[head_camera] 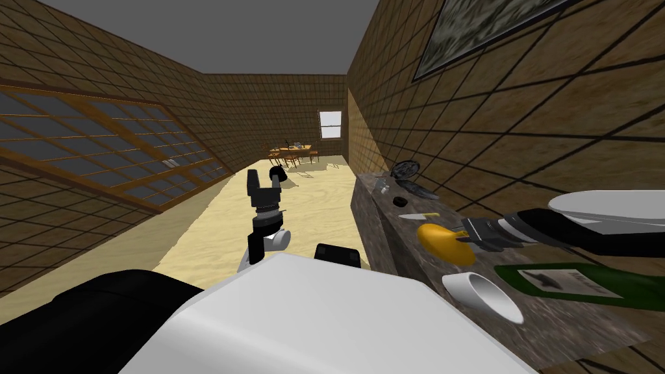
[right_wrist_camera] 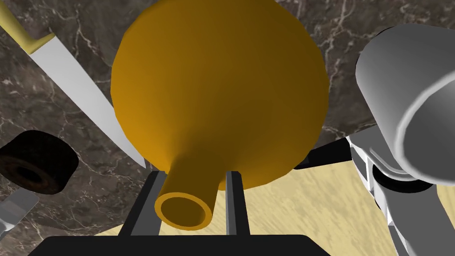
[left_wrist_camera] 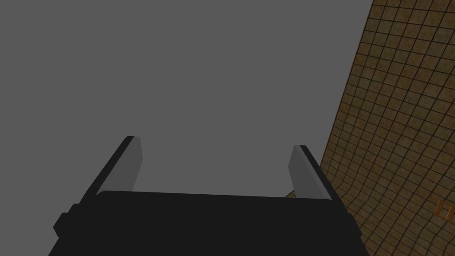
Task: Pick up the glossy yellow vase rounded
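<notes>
Dark, veined stone makes up the counter along the right-hand wall, and the yellow vase sits near its left edge, between a pale-handled knife farther off and a white cup lying on its side nearer. A green bottle lies to the right of the cup. The right end effector reaches in from the wall side, its fingers drawn in on either side of the vase's narrow neck, the round body beyond them. The grasp looks made. Whether the vase is clear of the counter I cannot tell, so the lift remains to be confirmed. The left end effector is raised over the floor, released and holding nothing.
</notes>
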Controlling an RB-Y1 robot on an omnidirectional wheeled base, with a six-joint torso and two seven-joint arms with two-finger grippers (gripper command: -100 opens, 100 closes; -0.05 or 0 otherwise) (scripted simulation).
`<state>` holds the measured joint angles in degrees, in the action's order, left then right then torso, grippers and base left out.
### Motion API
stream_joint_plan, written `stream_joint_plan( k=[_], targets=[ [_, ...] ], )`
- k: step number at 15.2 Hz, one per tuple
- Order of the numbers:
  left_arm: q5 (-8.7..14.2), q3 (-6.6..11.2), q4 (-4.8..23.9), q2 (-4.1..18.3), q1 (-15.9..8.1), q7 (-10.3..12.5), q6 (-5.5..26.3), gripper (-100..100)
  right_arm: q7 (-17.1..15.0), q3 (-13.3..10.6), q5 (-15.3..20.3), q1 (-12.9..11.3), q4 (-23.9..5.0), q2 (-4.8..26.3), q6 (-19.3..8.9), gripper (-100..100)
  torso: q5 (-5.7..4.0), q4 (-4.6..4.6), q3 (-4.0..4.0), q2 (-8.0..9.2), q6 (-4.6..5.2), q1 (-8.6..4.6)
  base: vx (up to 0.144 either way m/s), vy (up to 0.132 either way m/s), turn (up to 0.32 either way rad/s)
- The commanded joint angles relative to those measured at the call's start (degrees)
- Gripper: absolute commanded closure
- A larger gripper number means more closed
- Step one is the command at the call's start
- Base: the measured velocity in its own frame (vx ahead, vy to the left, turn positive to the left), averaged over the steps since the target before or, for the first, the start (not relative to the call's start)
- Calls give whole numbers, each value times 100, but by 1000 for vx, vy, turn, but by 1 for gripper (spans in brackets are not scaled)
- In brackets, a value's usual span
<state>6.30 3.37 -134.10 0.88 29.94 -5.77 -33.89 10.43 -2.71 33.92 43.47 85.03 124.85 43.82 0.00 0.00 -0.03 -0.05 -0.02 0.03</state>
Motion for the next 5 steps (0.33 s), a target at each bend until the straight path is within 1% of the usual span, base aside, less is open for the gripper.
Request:
stream_joint_plan(
  k=[1,2,3,4,5],
  targets=[
    [0,0,0,0,0,0,0,0,0,0,0,0,0,0,0,100,0,0,0,0,0,0,0,0,0],
    [0,0,0,0,0,0,0,0,0,0,0,0,0,0,1,100,-1,0,1,1,0,-1,0,0,0],
    [0,0,0,0,0,0,0,0,-25,119,-70,-20,-90,148,160,100,-1,1,1,1,0,-2,-19,-15,-97],
    [0,0,0,0,0,0,0,0,-53,143,-93,-59,-98,216,219,100,3,4,4,6,3,-6,-42,-30,-168],
    [0,1,0,0,0,0,0,0,-13,57,-49,-69,-72,119,134,100,5,8,11,15,7,-9,-25,-20,-62]
  ],
)
